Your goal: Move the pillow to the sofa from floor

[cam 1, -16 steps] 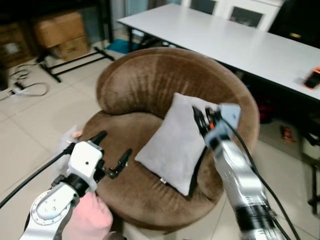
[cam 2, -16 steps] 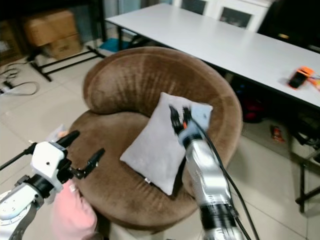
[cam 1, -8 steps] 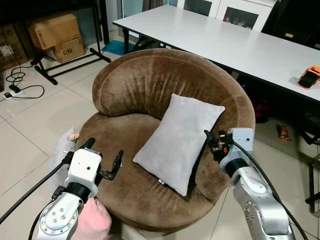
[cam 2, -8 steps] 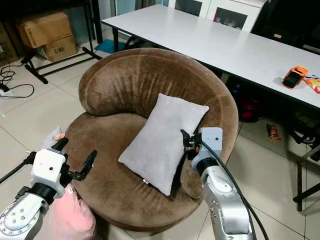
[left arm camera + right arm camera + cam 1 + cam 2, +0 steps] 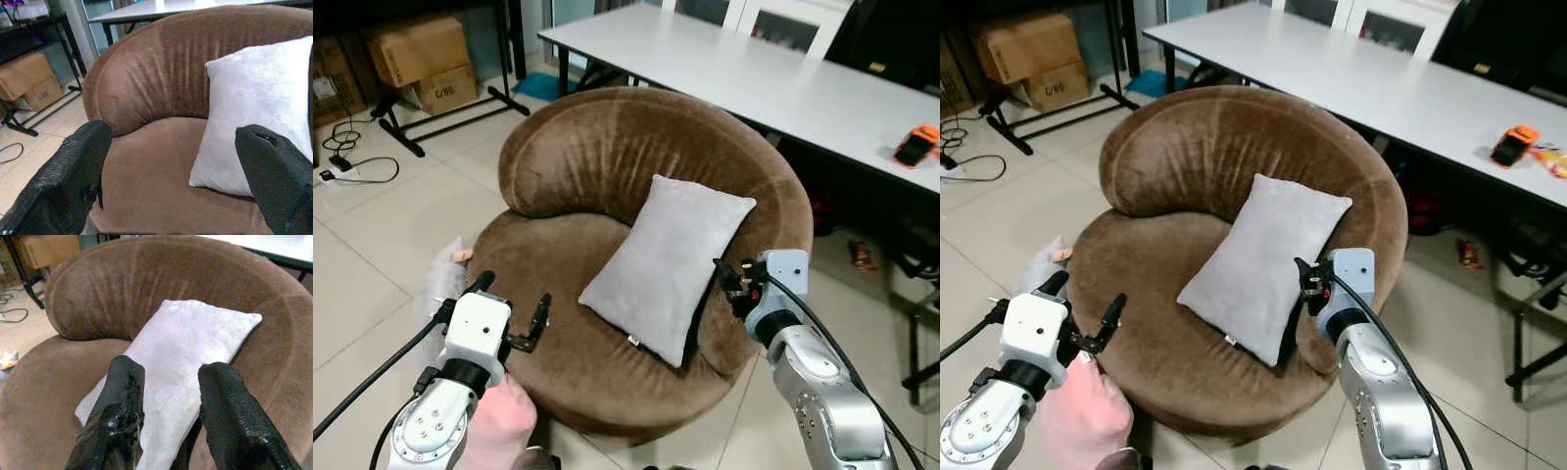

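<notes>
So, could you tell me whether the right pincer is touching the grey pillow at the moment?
Apart. In the left eye view the right pincer sits open beside the grey pillow, with a dark gap between its fingertips and the pillow's edge.

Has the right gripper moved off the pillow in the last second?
Yes. The right gripper has drawn back from the pillow's upper corner to hang open beside its right edge, over the sofa's right arm.

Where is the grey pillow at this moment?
The grey pillow lies on the brown round sofa, leaning against its right inner side, just beside the right pincer.
</notes>
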`<state>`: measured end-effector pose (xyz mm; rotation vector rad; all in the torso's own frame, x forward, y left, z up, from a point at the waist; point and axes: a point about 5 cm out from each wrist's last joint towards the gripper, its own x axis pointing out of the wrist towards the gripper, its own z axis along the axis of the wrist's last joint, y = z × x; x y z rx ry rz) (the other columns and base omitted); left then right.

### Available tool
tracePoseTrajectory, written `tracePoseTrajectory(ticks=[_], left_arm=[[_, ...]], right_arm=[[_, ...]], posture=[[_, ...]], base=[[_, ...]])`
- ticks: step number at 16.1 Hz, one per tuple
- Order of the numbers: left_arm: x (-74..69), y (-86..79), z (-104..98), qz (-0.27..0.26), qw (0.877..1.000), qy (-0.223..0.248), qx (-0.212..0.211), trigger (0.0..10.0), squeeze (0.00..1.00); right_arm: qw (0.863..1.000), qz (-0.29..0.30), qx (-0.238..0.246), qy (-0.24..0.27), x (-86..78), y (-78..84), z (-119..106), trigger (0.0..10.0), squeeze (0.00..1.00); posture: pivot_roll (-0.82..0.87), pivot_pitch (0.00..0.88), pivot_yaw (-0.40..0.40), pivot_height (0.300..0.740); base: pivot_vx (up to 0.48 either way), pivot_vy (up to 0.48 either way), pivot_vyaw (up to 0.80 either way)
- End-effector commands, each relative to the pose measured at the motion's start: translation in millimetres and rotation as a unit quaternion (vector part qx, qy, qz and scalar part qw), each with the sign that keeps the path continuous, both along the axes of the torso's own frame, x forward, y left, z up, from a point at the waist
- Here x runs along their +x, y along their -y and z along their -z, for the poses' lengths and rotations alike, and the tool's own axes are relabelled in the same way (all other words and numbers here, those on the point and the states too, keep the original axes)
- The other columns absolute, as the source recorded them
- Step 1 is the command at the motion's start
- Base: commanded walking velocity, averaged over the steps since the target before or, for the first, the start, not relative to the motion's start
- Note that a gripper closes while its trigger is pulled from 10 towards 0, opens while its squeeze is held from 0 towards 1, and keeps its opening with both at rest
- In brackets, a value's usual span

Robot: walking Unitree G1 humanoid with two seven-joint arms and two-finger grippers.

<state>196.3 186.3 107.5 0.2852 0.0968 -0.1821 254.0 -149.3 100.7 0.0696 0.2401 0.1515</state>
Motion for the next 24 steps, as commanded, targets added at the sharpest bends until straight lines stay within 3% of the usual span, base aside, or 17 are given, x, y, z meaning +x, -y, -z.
tracePoseTrajectory(ticks=[1, 6, 11, 13, 16, 21, 24], left_arm=[[0.2, 2.5, -3, -0.005, 1.000, 0.009, 0.000, 10.0, 0.00], [0.8, 1.9, -2, -0.012, 1.000, 0.011, -0.006, 10.0, 0.00], [0.6, 0.0, -3, -0.025, 1.000, 0.014, -0.006, 10.0, 0.00], [-1.4, -1.8, -3, -0.034, 0.999, 0.015, -0.005, 10.0, 0.00], [-3.3, -2.3, -2, -0.037, 0.999, 0.015, -0.004, 10.0, 0.00], [-6.7, -3.8, -2, -0.044, 0.999, 0.016, -0.002, 10.0, 0.00], [-6.3, -4.9, -2, -0.035, 0.999, 0.014, 0.003, 10.0, 0.00]], right_arm=[[1.000, 0.012, -0.010, -0.002, -0.1, 5.5, -1, 10.0, 0.00], [1.000, 0.011, -0.019, -0.004, -1.7, 9.4, 0, 10.0, 0.00], [0.999, -0.033, -0.028, 0.000, -2.9, -0.1, -1, 10.0, 0.00], [1.000, -0.023, -0.011, -0.009, -3.4, 0.3, 1, 10.0, 0.00], [0.999, -0.018, -0.033, -0.013, -1.9, 4.1, 3, 10.0, 0.00], [0.999, -0.017, -0.030, -0.024, -3.1, 2.9, 8, 10.0, 0.00], [0.999, -0.004, -0.017, -0.027, -4.0, 2.2, 10, 10.0, 0.00]], posture=[[0.06, 0.000, -0.091, 0.740], [0.05, 0.000, -0.094, 0.740], [0.06, 0.000, -0.108, 0.740], [0.06, 0.000, -0.110, 0.740], [0.06, 0.000, -0.115, 0.740], [0.07, 0.000, -0.124, 0.740], [0.08, 0.000, -0.094, 0.740]], base=[[0.000, 0.000, 0.00], [0.000, 0.000, 0.00], [0.000, 0.299, 0.12], [0.000, 0.307, 0.33], [0.000, 0.306, 0.00], [0.000, 0.309, 0.00], [0.000, 0.307, 0.00]])
